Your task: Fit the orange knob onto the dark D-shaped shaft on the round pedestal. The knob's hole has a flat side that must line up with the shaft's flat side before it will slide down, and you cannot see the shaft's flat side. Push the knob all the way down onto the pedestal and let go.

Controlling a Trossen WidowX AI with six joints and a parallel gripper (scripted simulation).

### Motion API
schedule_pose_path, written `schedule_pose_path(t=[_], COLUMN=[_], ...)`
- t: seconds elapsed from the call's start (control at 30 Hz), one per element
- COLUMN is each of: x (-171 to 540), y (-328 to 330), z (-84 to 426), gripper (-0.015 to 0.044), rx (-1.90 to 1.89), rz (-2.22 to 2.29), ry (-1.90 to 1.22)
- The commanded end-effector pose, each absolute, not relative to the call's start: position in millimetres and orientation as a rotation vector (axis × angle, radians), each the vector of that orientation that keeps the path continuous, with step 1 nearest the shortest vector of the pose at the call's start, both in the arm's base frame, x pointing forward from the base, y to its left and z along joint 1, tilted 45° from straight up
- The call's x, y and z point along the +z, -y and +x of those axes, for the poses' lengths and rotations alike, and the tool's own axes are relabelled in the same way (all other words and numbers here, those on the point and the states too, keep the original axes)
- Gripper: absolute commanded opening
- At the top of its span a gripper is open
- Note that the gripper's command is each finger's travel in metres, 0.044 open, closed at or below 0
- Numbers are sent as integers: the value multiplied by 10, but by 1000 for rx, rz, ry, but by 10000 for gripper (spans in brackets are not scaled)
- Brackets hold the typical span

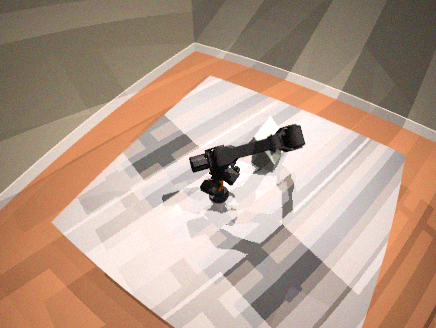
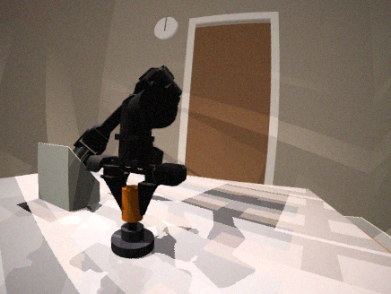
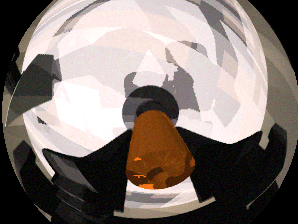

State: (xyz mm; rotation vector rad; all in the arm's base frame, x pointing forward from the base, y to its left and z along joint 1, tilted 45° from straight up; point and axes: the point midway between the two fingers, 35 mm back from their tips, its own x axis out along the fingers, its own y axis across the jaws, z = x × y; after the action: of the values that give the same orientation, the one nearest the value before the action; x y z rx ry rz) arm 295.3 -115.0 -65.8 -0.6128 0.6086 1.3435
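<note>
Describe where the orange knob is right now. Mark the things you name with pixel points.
In the exterior view, the orange knob (image 2: pixel 132 204) (image 3: pixel 158 145) is left of the door (image 2: pixel 229 103), between the pincer's fingers (image 2: pixel 145 197), just above the round pedestal (image 2: pixel 133 247) (image 3: pixel 131 112).

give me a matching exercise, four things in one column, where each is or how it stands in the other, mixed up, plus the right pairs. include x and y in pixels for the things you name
1. tall orange knob (image 1: pixel 222 186) (image 2: pixel 132 204) (image 3: pixel 157 145)
2. round dark pedestal (image 1: pixel 218 195) (image 2: pixel 132 246) (image 3: pixel 131 111)
3. round white clock (image 2: pixel 166 28)
4. black claw (image 1: pixel 218 188) (image 2: pixel 133 203) (image 3: pixel 153 132)

A. on the wall
B. between two black fingers
C. closed on something orange
D. below the knob

Right pairs: 1-B, 2-D, 3-A, 4-C
</note>
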Motion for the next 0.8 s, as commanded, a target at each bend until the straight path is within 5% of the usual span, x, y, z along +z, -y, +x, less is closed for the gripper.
schedule_pose_path(t=[0.0, 0.77], x=[-641, -670], y=[1188, 1158], z=[2976, 2955], gripper=[0, 0], rx=[1344, 1415], rz=[-630, -792], ry=[-598, -466])
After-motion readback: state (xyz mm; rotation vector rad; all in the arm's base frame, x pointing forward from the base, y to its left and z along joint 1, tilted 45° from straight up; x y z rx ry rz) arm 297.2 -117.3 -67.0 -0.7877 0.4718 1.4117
